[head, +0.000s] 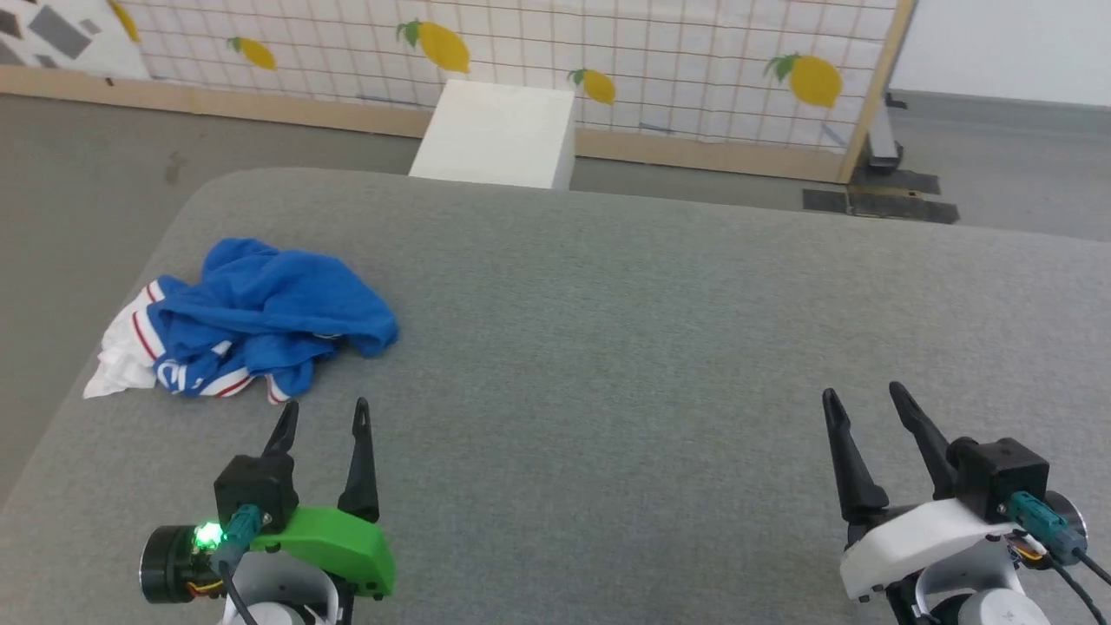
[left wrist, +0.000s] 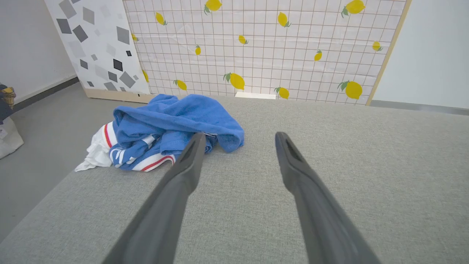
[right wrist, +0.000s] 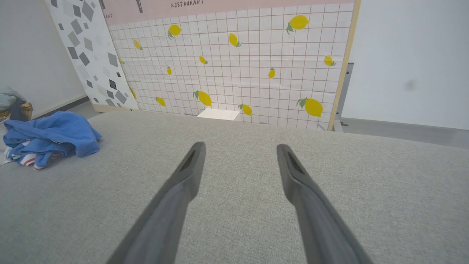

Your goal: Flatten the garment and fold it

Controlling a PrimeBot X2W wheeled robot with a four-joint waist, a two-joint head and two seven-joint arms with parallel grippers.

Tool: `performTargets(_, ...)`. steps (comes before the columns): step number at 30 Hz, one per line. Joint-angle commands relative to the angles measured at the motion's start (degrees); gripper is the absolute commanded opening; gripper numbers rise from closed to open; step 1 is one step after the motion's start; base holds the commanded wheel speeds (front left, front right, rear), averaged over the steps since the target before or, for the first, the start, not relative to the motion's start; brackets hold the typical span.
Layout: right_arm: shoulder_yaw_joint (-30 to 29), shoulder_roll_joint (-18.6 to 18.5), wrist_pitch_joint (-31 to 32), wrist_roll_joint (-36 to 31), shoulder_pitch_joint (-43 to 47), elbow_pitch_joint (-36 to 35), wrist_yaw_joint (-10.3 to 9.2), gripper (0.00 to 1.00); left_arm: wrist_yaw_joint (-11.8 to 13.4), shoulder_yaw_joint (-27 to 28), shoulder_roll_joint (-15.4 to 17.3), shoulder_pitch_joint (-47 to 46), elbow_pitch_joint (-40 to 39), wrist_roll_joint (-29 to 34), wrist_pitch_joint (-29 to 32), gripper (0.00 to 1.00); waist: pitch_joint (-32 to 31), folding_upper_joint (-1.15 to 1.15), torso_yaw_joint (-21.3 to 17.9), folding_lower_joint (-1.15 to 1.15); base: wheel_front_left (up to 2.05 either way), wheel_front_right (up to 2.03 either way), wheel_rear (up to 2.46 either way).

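Garment (head: 269, 312) down in a crumpled heap, blue fabric bunched on top, white sleeve and red-and-white trim poking out underneath! It lies near the left edge of the gray fabric counter (head: 608, 347), one white corner at the rim. Left gripper (head: 325, 404) hovers just short of the heap, fingers apart and holding nothing. From the left wrist view, the garment (left wrist: 176, 121) sits ahead and to the left of that gripper (left wrist: 240, 135), one finger overlapping its near edge. Over on the other side, the right gripper (head: 861, 389) is well apart from the cloth, fingers spread wide over bare counter, empty. Beyond the counter stand a white box (head: 499, 130) and a lemon-print screen (head: 608, 52).
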Motion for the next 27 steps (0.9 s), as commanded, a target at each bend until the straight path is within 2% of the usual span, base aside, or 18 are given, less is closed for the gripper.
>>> performTargets(1,0.1,0.0,-0.7,0.8,0.6,0.4,-0.03,1.0,0.0,0.1,-0.1,0.0,0.5,-1.0,-0.7,1.0,0.0,0.0,1.3,0.0,0.0,0.0,0.0)
performTargets(27,1.0,0.0,-3.8,4.5,1.1,3.4,-0.05,1.0,0.3,-0.1,-0.2,-0.3,2.4,-2.3,-3.7,1.0,0.4,0.0,11.4,0.0,0.0,0.0,0.0)
